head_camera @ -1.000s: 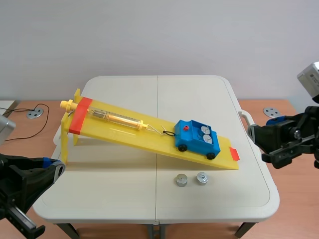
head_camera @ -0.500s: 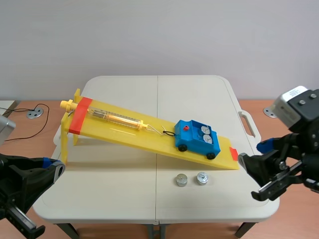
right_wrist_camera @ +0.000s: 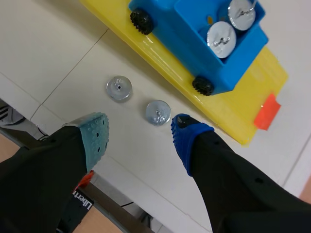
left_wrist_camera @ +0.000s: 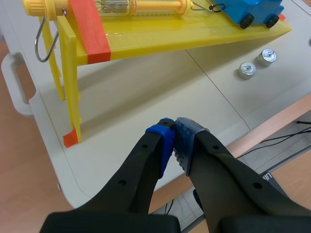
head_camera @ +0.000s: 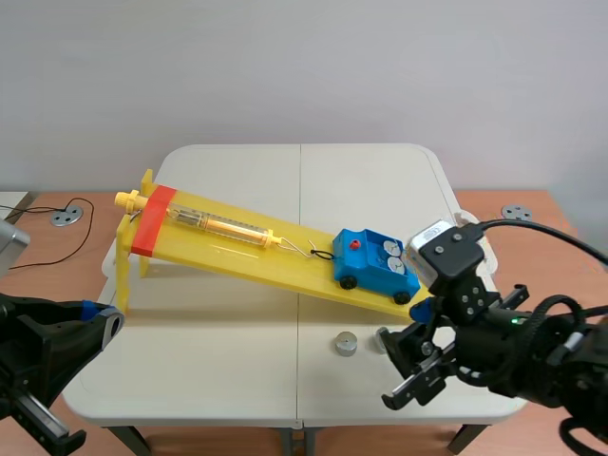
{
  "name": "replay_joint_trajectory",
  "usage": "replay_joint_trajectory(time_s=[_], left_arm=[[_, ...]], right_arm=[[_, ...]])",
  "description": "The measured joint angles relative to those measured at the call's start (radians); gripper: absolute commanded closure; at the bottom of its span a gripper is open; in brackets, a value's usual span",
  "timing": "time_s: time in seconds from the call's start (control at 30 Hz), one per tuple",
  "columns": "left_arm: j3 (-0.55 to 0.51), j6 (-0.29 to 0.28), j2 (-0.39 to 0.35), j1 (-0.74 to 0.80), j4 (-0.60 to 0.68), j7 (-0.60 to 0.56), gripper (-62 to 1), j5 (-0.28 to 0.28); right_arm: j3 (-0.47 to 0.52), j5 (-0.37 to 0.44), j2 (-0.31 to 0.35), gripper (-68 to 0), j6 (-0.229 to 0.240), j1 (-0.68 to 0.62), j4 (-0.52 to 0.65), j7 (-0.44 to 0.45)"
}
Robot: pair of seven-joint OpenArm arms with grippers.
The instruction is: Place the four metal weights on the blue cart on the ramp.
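Observation:
A blue cart [head_camera: 375,263] sits low on the yellow ramp [head_camera: 237,249], hooked to a spring scale [head_camera: 223,225]. Two metal weights [right_wrist_camera: 221,36] [right_wrist_camera: 241,12] lie in the cart's tray [right_wrist_camera: 204,34]. Two more stand on the table below the ramp: one weight [right_wrist_camera: 119,88] and a second weight [right_wrist_camera: 158,112]. My right gripper [right_wrist_camera: 140,130] hangs open over the table just short of that pair, with the second weight ahead of its blue finger. My left gripper [left_wrist_camera: 176,141] is shut on nothing near the table's front left edge [head_camera: 104,323], far from the weights [left_wrist_camera: 247,70].
The ramp's raised end rests on yellow legs [left_wrist_camera: 68,82] at the left, with a red tape band [left_wrist_camera: 92,26] across it. A red mark [right_wrist_camera: 267,109] is at the ramp's low end. The white table [head_camera: 218,351] has a middle seam and a side handle [left_wrist_camera: 12,92].
The right arm has swung in from the table's right side and come down over the two loose weights, partly covering one in the scene view. The left arm has kept still.

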Motion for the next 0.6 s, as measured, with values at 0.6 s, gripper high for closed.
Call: replay_joint_trajectory(time_s=[0.6], left_arm=[[0.000, 0.000, 0.000, 0.000, 0.000, 0.003, -3.8, 0.000]], right_arm=[[-0.130, -0.127, -0.122, -29.1, -0.100, 0.168, -0.286, 0.091]])
